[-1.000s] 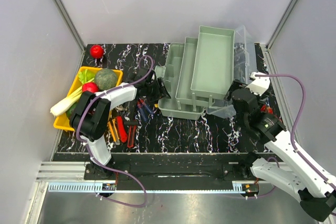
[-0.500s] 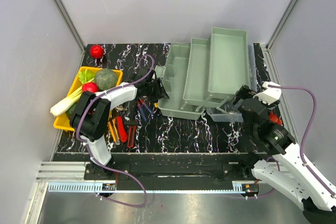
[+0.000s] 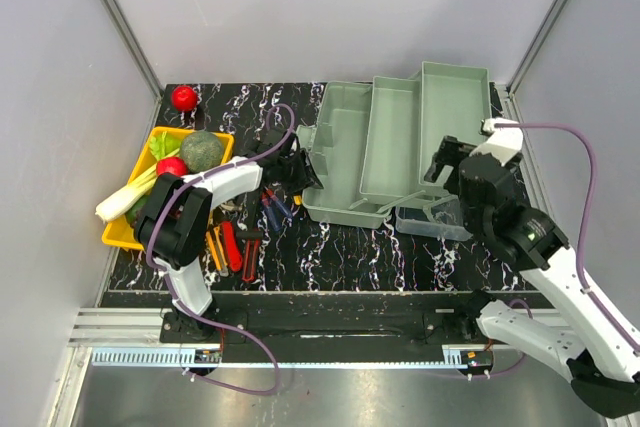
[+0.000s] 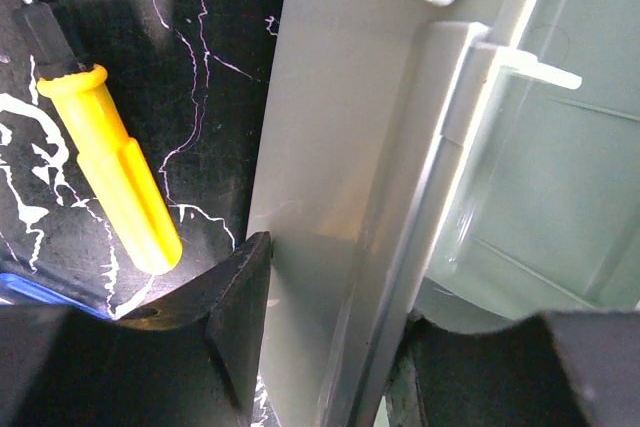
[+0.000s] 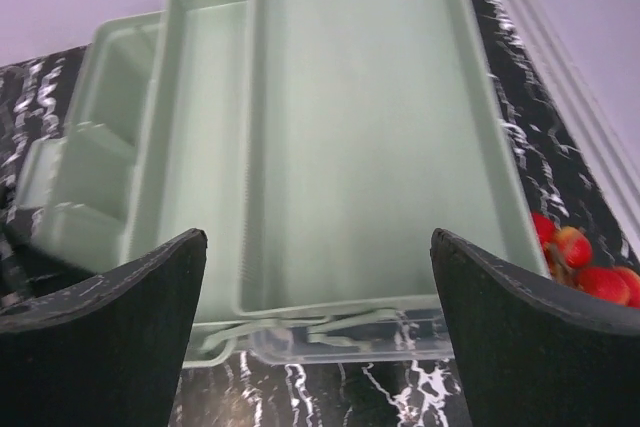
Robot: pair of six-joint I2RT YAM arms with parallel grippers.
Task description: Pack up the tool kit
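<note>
1. Top external: the green toolbox [image 3: 345, 152] sits mid-table and is fanned fully open. Its base is on the left, with the middle tray [image 3: 392, 137] and top tray [image 3: 455, 107] stepped off to the right.
2. The left gripper [image 3: 300, 169] is at the box's left end wall. In the left wrist view its fingers [image 4: 240, 307] straddle that wall, one outside and one inside, pinched onto it.
3. The right gripper [image 3: 443, 159] hangs over the near right end of the trays. In the right wrist view the jaws are spread wide with nothing between them, and the trays lie straight ahead.
4. A clear plastic container [image 3: 435, 219] lies on the table at the near end of the trays, just beside the right arm.
5. The tools are all outside the box, loose on the table near its front-left:
   - blue-handled pliers [image 3: 275, 209]
   - red-handled pliers [image 3: 232, 245]
   - an orange-handled tool [image 3: 215, 247]
   - a yellow screwdriver handle [image 4: 125, 187], seen in the left wrist view just beside the gripped wall and not touching it
6. A yellow bin [image 3: 118, 239] holding vegetables sits at the left edge of the table, and a red ball [image 3: 184, 97] is at the far left corner.
7. The right wrist view shows small red round items [image 5: 580, 257] on the table to the right of the box. They look like cherries.
</note>
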